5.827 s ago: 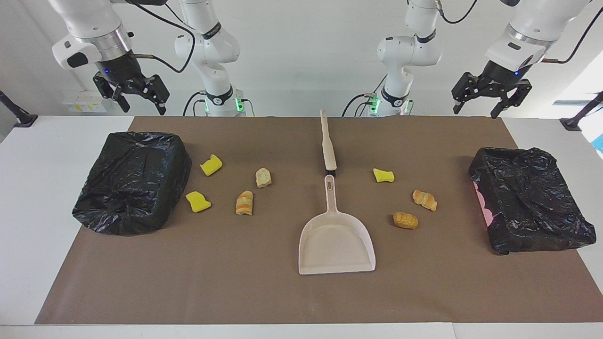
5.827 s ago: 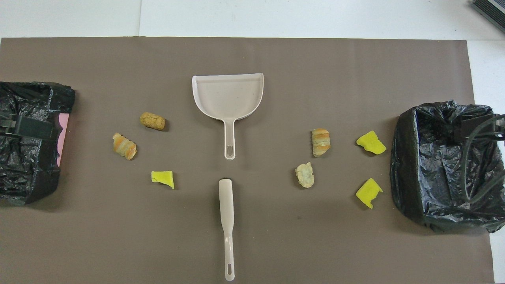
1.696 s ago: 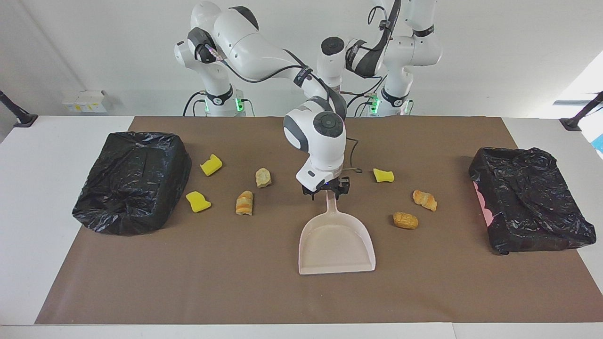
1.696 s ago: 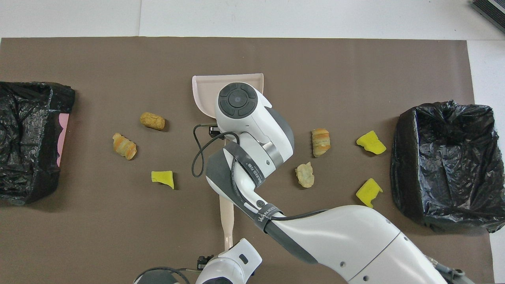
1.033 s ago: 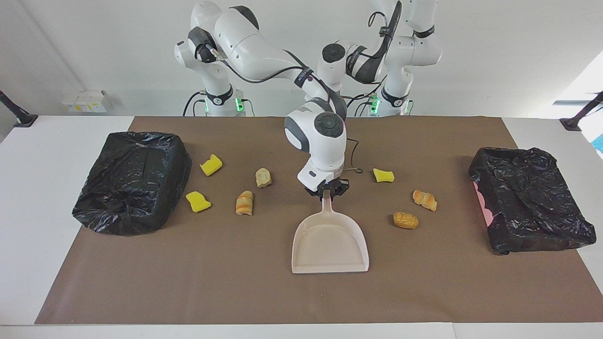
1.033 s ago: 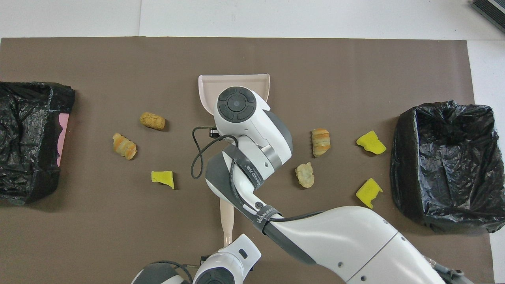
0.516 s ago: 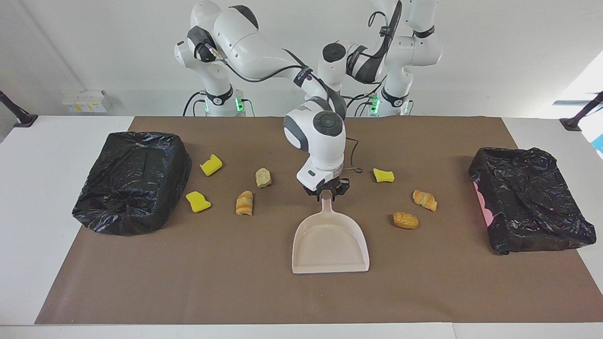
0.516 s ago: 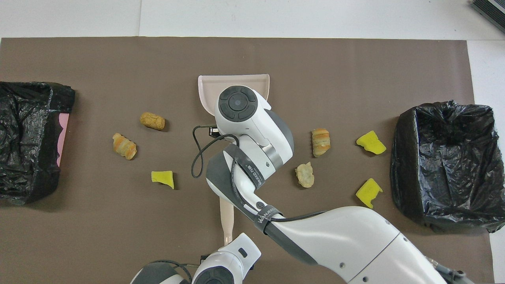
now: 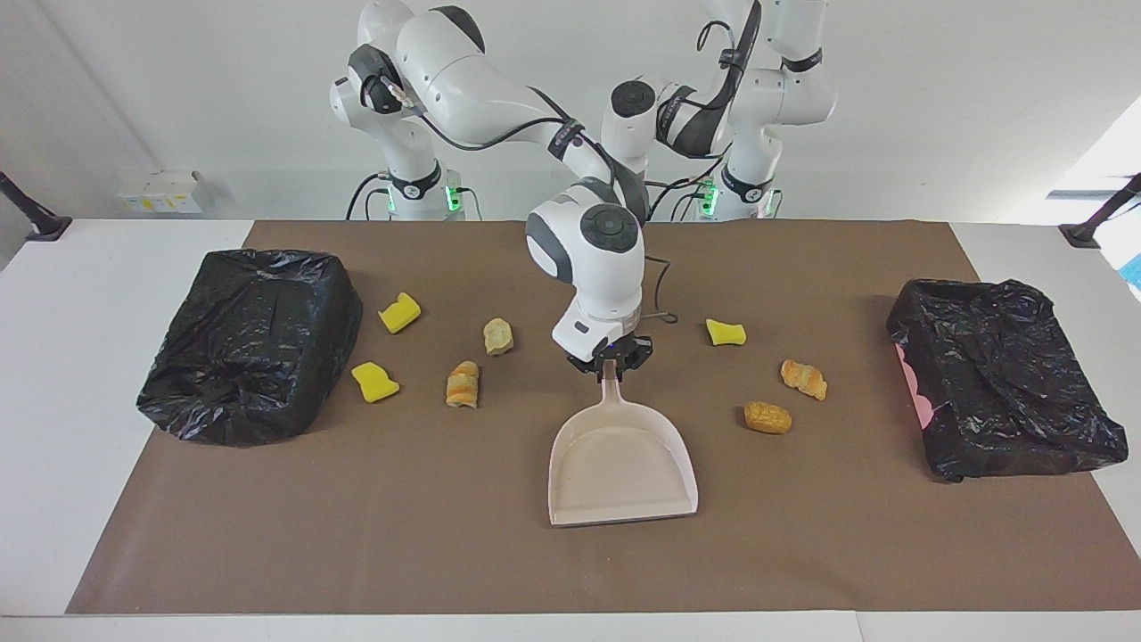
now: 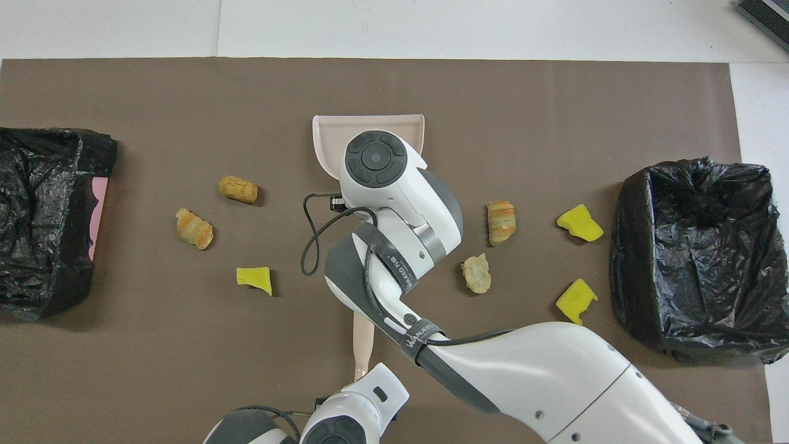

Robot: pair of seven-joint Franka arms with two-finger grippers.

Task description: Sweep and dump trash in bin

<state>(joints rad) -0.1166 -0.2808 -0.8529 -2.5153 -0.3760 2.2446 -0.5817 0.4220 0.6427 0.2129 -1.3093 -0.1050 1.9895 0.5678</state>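
Trash is seven small pieces on the brown paper mat point(image 9: 357, 535): yellow sponge chunks point(image 9: 399, 312) point(image 9: 374, 382) point(image 9: 726, 333) and tan pastry bits point(image 9: 463, 384) point(image 9: 498, 336) point(image 9: 804, 378) point(image 9: 767, 417), four toward the right arm's end, three toward the left arm's. All look light; sponge soft, pastry likely crumbly, so better pushed than pinched. Right gripper point(image 9: 610, 366) is clenched on the handle of the beige plastic dustpan point(image 9: 622, 473), mid-table between the two groups. Left gripper is hidden under its wrist in the overhead view, clamped shut at the end of the beige brush point(image 10: 362, 345), probably gripping it. Black-bagged bins point(image 9: 250, 343) point(image 9: 1003, 388) sit at each end, the nearest sponge close by one. Open mat lies ahead of the pan's lip.
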